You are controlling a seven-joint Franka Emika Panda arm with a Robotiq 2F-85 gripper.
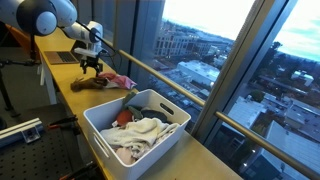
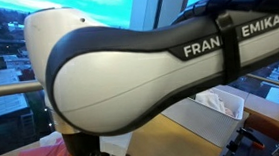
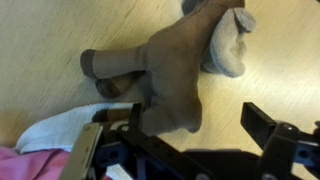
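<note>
claw point(image 3: 178, 140): jaws wide apart; over brown stuffed toy point(image 3: 165, 75); on wooden counter point(image 3: 40, 40)

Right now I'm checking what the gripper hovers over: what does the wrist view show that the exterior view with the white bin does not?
Only the wrist view: the grey soft part on the brown stuffed toy's head, and a white cloth. Only the exterior view: a white plastic bin of laundry, windows, the city. Both: the open gripper above the brown toy, a pink cloth, the wooden counter.
</note>
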